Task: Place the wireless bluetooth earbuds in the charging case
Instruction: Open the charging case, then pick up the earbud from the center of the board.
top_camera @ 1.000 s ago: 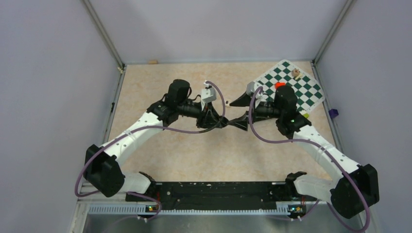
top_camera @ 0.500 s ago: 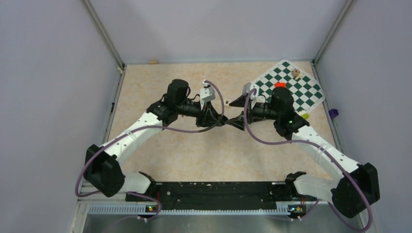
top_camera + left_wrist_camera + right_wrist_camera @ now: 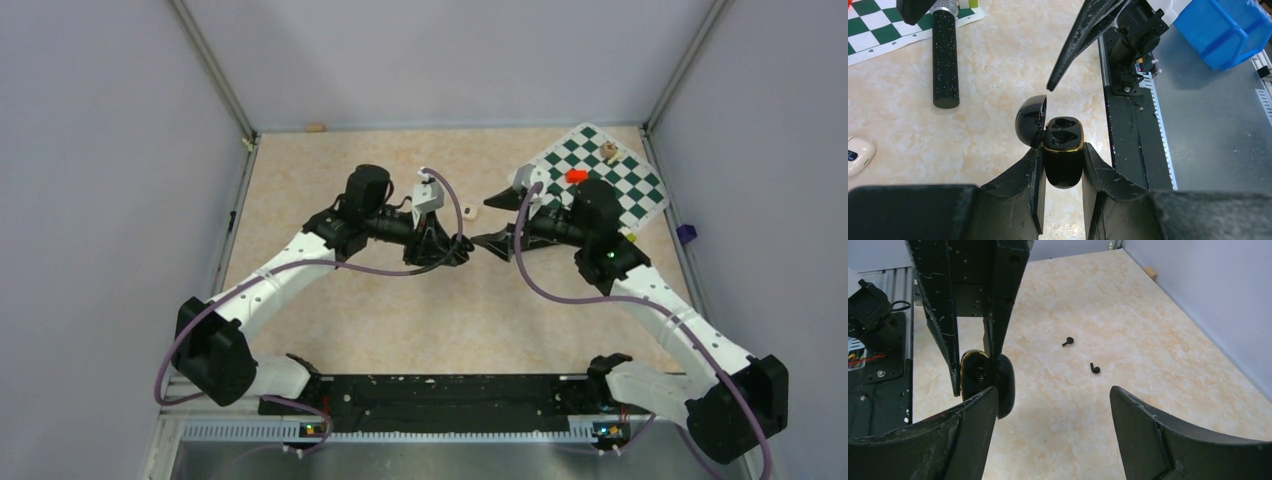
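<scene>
While left gripper [image 3: 1062,149] pinches small glossy black rounded-square charging case [image 3: 1063,162] by its flanks, case sits between both fingers, mid-table, over marbled beige tabletop [image 3: 998,60]. Domed black lid [image 3: 1029,120] swung open on side hinge. Thin gold band rims case body; two dark moulded wells show in top. Open mouth turned toward right gripper [image 3: 1053,390], which is spread wide, holding nothing, just beside case. Two tiny black comma-shaped earbuds lie loose on tabletop beyond, near each other, not touching: first earbud [image 3: 1067,341], second earbud [image 3: 1094,369].
</scene>
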`<act>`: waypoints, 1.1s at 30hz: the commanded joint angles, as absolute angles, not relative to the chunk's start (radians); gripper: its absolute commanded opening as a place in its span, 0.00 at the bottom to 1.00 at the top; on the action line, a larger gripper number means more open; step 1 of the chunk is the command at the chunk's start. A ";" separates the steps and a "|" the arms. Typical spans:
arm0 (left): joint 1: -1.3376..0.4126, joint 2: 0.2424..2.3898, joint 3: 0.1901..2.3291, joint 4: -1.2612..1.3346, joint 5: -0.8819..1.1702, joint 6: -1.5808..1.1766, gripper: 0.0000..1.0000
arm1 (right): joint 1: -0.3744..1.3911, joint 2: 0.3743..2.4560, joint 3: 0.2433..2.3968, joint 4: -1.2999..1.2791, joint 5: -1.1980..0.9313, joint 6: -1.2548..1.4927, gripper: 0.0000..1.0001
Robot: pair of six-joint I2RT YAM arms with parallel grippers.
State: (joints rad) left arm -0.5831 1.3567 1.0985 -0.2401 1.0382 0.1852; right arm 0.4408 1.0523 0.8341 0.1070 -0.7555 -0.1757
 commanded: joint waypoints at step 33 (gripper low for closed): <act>0.067 0.893 0.800 -0.169 1.133 0.153 0.00 | 0.549 2.068 1.591 -0.073 -0.595 0.210 0.55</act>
